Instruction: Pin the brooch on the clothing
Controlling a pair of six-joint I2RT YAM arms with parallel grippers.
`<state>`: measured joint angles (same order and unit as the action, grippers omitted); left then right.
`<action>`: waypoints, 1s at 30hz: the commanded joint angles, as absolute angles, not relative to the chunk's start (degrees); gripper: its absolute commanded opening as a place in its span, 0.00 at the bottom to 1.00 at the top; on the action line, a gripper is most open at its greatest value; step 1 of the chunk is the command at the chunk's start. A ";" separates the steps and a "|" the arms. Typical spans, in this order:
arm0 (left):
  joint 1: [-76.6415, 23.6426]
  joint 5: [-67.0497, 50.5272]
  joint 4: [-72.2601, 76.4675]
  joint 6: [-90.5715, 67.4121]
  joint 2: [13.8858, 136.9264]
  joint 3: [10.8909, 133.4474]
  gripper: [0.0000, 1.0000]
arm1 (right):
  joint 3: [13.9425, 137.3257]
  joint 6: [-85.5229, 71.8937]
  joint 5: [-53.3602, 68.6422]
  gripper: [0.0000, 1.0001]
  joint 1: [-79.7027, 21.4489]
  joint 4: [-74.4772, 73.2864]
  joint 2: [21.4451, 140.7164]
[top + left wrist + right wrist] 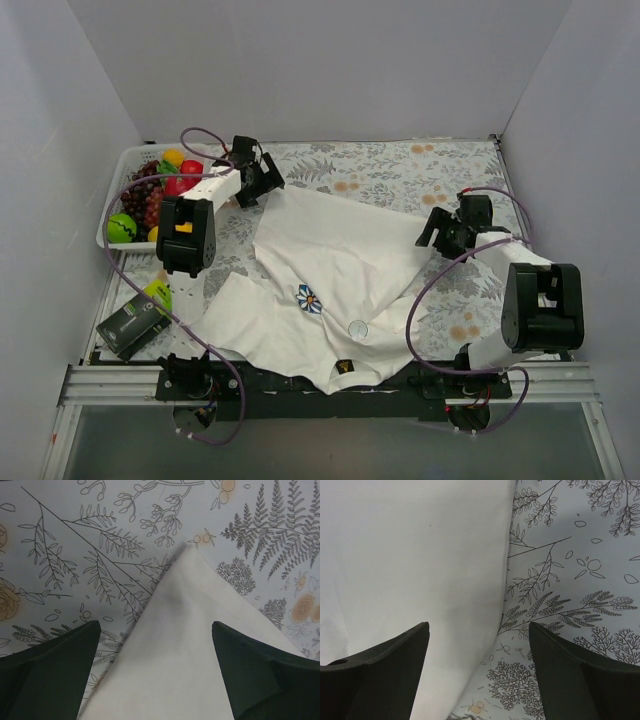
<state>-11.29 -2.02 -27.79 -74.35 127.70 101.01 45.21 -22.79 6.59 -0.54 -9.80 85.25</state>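
Brooch [358,327] lies pale, silvery and round on the white T-shirt [340,250].

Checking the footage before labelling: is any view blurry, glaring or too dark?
Top view: even soft light, sharp, though the pale badge barely stands out on the white shirt. Left wrist view: shirt corner sharp, faint shadow on it. Right wrist view: shirt bright and featureless, tablecloth print crisp.
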 commanded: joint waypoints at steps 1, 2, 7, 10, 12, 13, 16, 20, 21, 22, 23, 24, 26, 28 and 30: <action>-10.72 1.04 -29.62 -71.81 127.61 103.36 0.95 | 49.21 -23.03 6.33 0.87 -0.62 -9.23 87.89; -10.72 0.71 -29.45 -71.55 127.97 103.27 0.94 | 49.39 -22.85 6.07 0.84 -0.62 -9.23 88.33; -10.72 -4.03 -27.69 -70.75 129.90 102.13 0.84 | 50.62 -22.85 7.21 0.81 -0.53 -8.79 91.75; -10.64 -6.76 -27.51 -70.31 130.95 102.04 0.72 | 51.41 -22.85 8.17 0.79 -0.62 -8.88 93.77; -10.81 -8.08 -27.33 -69.96 131.22 101.60 0.65 | 51.77 -22.94 9.49 0.75 -0.62 -8.61 94.57; -10.72 -8.43 -27.25 -69.87 131.31 101.34 0.63 | 51.85 -23.11 9.58 0.75 -0.62 -8.70 94.83; -10.72 -9.67 -26.81 -69.78 132.01 100.63 0.60 | 52.29 -23.29 10.46 0.70 -0.61 -8.44 95.97; -11.16 -11.95 -26.89 -69.70 133.24 100.46 0.45 | 53.78 -22.94 11.42 0.62 -1.40 -9.31 98.60; -11.51 -12.13 -26.89 -69.61 133.42 100.63 0.42 | 54.31 -22.85 11.60 0.61 -1.84 -9.66 99.14; -11.69 -12.13 -26.89 -69.44 133.59 100.63 0.39 | 54.66 -22.76 11.51 0.61 -2.80 -9.84 99.66; -12.04 -12.22 -26.89 -69.35 133.85 100.72 0.32 | 54.84 -22.42 11.43 0.54 -3.25 -9.76 100.80; -12.13 -12.39 -26.89 -69.00 133.77 100.72 0.29 | 55.71 -22.41 11.95 0.51 -3.69 -10.19 101.42; -12.22 -13.36 -26.90 -68.82 133.68 100.63 0.20 | 56.34 -21.89 12.74 0.37 -4.48 -10.46 103.00; -12.30 -13.88 -26.89 -68.38 133.42 100.90 0.05 | 56.51 -21.88 13.88 0.07 -4.75 -10.02 103.18; -12.30 -14.41 -26.89 -68.12 132.72 100.81 0.00 | 56.42 -21.97 14.15 0.03 -4.75 -9.76 102.48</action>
<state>-11.44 -12.60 -23.79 -69.58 132.00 101.73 56.23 -22.46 12.95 -4.10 -7.40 101.51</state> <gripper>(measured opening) 0.039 0.083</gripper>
